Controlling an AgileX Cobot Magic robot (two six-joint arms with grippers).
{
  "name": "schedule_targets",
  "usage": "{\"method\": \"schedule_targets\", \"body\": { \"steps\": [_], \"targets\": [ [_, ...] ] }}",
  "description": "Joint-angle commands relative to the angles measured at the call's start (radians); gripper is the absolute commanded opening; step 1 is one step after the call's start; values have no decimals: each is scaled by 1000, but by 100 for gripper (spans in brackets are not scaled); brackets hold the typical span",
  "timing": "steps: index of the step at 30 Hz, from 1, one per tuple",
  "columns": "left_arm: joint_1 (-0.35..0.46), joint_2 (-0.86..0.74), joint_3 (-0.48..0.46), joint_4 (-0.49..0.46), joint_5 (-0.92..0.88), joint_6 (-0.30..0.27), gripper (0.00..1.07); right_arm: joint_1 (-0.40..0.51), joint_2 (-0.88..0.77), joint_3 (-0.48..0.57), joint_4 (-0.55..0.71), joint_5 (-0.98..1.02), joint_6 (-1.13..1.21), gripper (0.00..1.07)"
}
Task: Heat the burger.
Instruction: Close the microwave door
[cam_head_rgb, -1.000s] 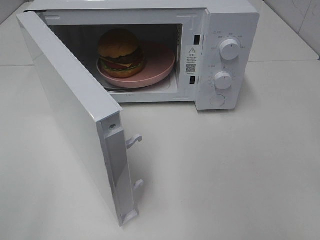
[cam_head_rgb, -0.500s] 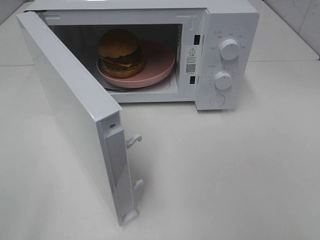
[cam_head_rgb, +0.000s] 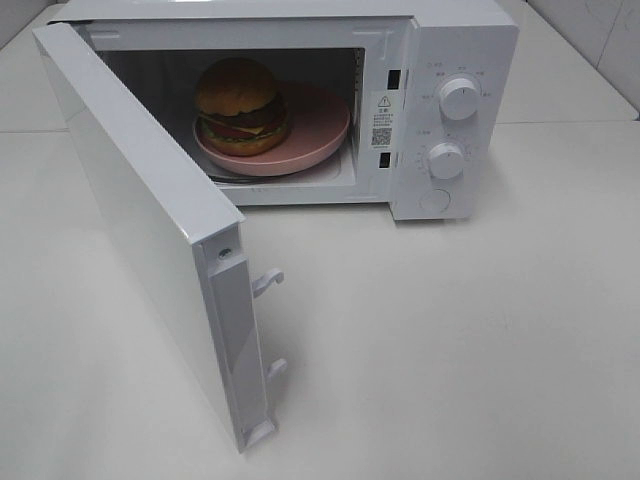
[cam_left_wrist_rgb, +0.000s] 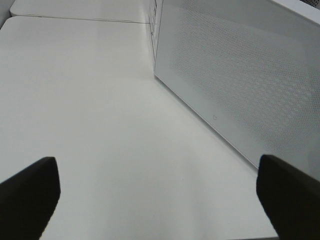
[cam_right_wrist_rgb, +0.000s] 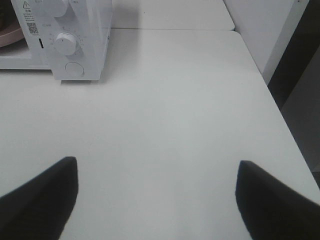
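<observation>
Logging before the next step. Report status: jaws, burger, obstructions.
Left jaws open, empty, outside the door. Right jaws open, empty, short of the dials. Burger on plate inside microwave. Door wide open, not yet shut; nothing blocking.

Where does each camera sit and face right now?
Exterior high: above, looking down at the microwave, open door, burger on pink plate; no arm shows.
Left wrist: low over the table, facing the door's outside; left gripper jaws apart.
Right wrist: over the table, facing the knobs; right gripper jaws apart.
Shared: exterior high and right wrist both show the knobs.
</observation>
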Motion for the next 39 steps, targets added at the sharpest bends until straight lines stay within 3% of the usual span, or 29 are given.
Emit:
{"method": "schedule_targets", "body": {
  "steps": [1, 39],
  "targets": [
    [2, -15, 1, 2, -5, -2, 100, -26, -29, 36, 33, -59, 3, 76],
    [2, -15, 1, 2, -5, -2, 100, -29, -29, 36, 41, -59, -5, 76]
  ]
}}
